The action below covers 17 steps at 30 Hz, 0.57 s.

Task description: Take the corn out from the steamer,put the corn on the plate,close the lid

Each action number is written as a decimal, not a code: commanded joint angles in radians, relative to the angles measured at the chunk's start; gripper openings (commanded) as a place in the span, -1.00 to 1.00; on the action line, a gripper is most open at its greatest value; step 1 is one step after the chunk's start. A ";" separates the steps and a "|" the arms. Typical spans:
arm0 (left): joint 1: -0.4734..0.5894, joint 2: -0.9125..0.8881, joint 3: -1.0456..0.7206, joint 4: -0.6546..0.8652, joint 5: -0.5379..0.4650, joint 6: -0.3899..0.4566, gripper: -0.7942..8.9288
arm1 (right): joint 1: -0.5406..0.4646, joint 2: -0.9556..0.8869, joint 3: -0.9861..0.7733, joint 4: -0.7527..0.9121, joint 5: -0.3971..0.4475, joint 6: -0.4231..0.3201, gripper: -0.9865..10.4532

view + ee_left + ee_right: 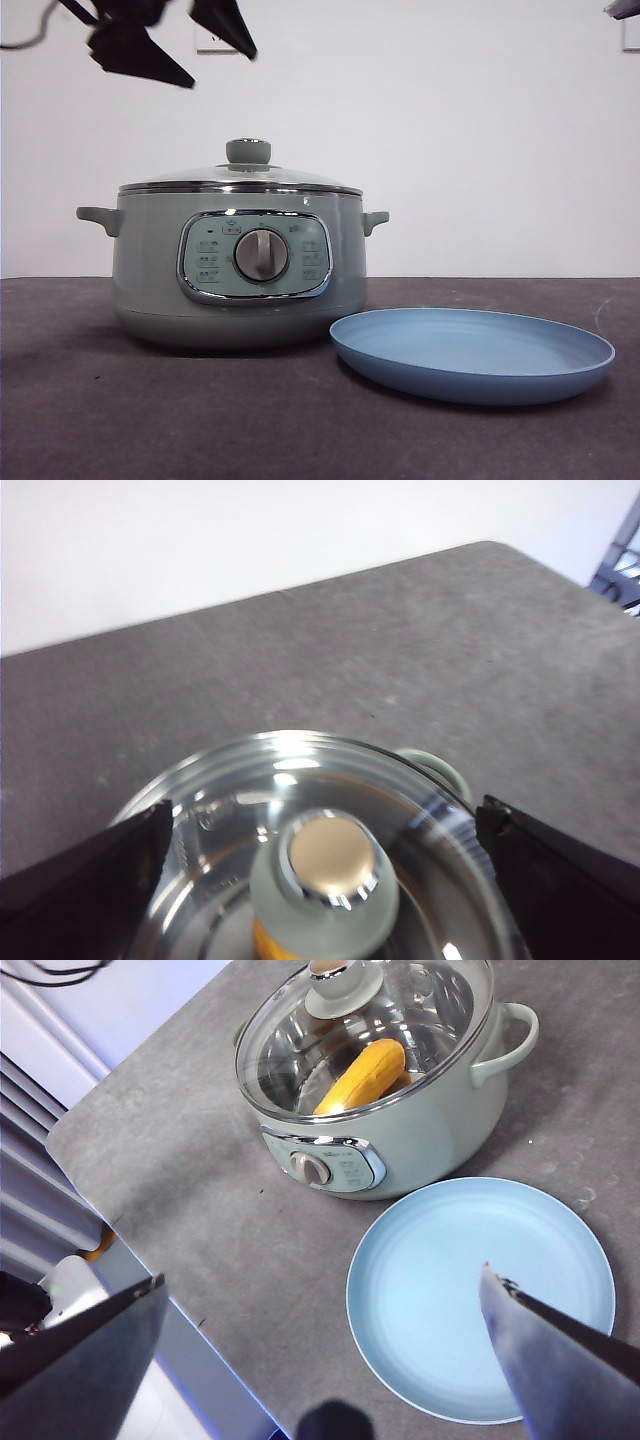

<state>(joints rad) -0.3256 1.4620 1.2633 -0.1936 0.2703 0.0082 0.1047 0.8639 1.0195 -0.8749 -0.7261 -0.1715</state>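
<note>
Since the lid (240,178) sits closed on the steamer (236,265), the left end effector (320,825) hovers above its knob (327,880), spread wide for a grasp. The corn (362,1076) lies inside; the plate (472,352) waits right, near. The right end effector (320,1305) hangs spread to the right of the plate.

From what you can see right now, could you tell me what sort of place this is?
Probably a staged test bench rather than a real kitchen: a steamer and an empty plate stand alone on a grey table before a bare white wall, with the open left claw above the lid.
</note>
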 commanded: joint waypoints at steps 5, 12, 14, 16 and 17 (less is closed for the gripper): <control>-0.029 0.118 0.017 0.076 -0.034 0.023 0.33 | 0.001 0.000 0.003 0.005 0.000 0.011 0.21; -0.036 0.193 0.017 0.085 -0.047 0.023 0.33 | 0.001 0.000 0.003 0.005 0.000 0.011 0.21; -0.042 0.206 0.017 0.085 -0.061 0.023 0.33 | 0.001 0.000 0.003 0.005 0.000 0.011 0.21; -0.043 0.218 0.017 0.084 -0.060 0.023 0.33 | 0.001 0.000 0.003 0.005 0.000 0.011 0.21; -0.046 0.222 0.017 0.084 -0.061 0.023 0.32 | 0.001 0.000 0.003 0.005 0.000 0.011 0.21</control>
<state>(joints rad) -0.3645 1.6691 1.2797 -0.1226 0.2119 0.0189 0.1047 0.8639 1.0195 -0.8749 -0.7258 -0.1684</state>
